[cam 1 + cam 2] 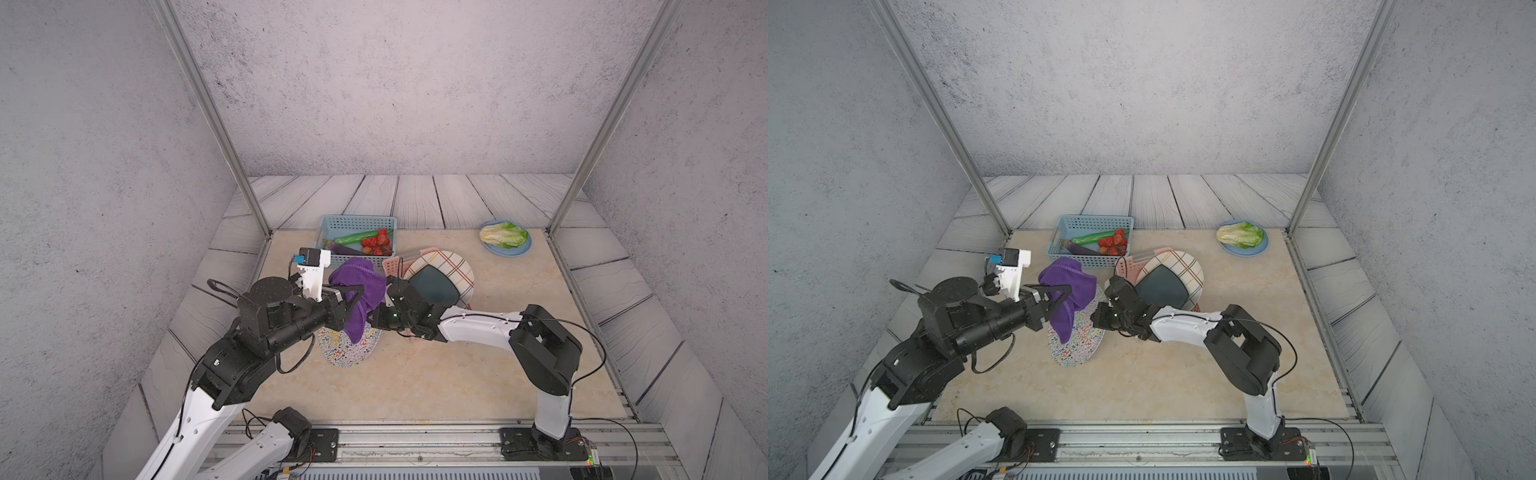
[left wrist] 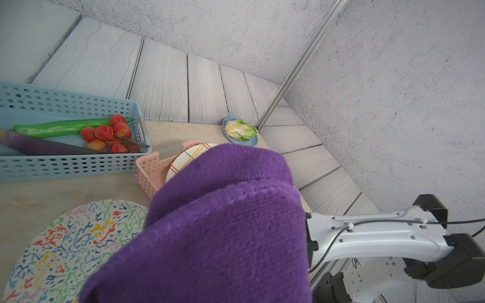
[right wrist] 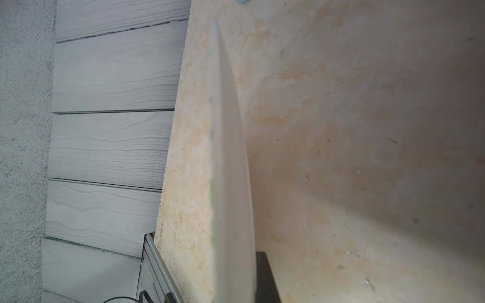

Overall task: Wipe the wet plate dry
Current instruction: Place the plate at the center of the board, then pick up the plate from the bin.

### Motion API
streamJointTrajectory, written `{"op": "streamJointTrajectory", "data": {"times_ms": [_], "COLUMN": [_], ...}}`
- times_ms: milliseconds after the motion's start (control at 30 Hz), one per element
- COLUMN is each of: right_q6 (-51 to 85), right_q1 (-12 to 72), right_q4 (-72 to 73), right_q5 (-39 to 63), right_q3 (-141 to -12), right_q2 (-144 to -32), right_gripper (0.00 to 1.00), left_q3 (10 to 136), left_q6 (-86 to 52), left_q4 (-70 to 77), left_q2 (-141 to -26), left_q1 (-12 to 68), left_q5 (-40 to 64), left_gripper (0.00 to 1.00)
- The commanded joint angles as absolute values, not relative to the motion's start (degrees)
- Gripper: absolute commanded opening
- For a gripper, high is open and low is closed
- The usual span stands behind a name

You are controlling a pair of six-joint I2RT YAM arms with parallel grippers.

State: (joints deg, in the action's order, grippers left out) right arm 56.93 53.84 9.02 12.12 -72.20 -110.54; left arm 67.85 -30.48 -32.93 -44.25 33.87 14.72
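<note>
- table (image 1: pixel 457 374): beneath both grippers.
- speckled plate (image 1: pixel 1077 345): tilted up on edge, rim clamped in the right gripper (image 1: pixel 1099 316), the rest extending out from its jaws.
- purple cloth (image 1: pixel 359 282): pinched in the left gripper (image 1: pixel 356 291), hanging below its jaws across the plate's face; contact unclear.

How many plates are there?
4: speckled multicolour plate under the purple cloth; plaid plate and dark teal plate in the pink rack; blue plate holding lettuce. Others may hide.
</note>
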Motion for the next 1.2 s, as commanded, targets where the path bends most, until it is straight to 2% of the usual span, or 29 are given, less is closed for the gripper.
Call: {"op": "streamJointTrajectory", "data": {"times_ms": [0, 167, 300, 433, 533, 733, 833, 933, 1000, 1067, 1167], "right_q6": [56.13, 53.69, 50.68, 48.35, 47.46, 46.15, 43.91, 39.85, 36.86, 32.54, 26.97], "right_q1": [54.28, 54.73, 54.91, 55.09, 55.47, 55.77, 54.13, 47.11, 39.39, 31.33, 25.13], "right_q4": [9.52, 3.70, -0.56, -3.92, -5.99, -7.99, -14.81, -19.61, -23.33, -27.68, -32.91], "right_q5": [11.95, 9.87, 9.18, 8.70, 7.74, 6.43, 0.88, 0.19, 4.76, 9.36, 11.16], "right_q3": [-74.50, -74.19, -72.94, -71.62, -69.55, -62.51, -62.53, -61.98, -62.51, -64.22, -67.58], "right_q2": [-113.69, -116.23, -116.55, -115.09, -111.38, -94.20, -84.54, -77.15, -75.41, -76.22, -80.07], "right_gripper": [0.03, 0.26, 0.38, 0.40, 0.46, 0.46, 0.44, 0.45, 0.45, 0.44, 0.45], "left_q3": [67.29, 66.35, 65.85, 64.89, 64.08, 62.08, 60.28, 59.48, 59.07, 58.80, 58.44], "left_q6": [-30.10, -30.18, -30.79, -31.34, -31.89, -33.81, -34.19, -33.53, -33.26, -33.31, -33.62], "left_q4": [-31.08, -30.84, -31.27, -30.45, -30.71, -32.13, -31.10, -29.70, -28.11, -26.43, -23.69], "left_q2": [-43.76, -43.99, -44.57, -45.07, -45.51, -47.08, -49.99, -55.05, -59.54, -63.57, -69.01], "left_q1": [33.61, 33.59, 33.60, 33.60, 33.65, 33.59, 33.58, 33.63, 33.62, 33.53, 33.61], "left_q5": [15.53, 15.32, 15.12, 14.90, 13.52, 5.29, 2.51, 2.92, 3.92, 4.74, 5.70], "left_gripper": [0.00, 0.00, 0.00, 0.00, 0.00, 0.00, 0.00, 0.00, 0.00, 0.00, 0.00]}}
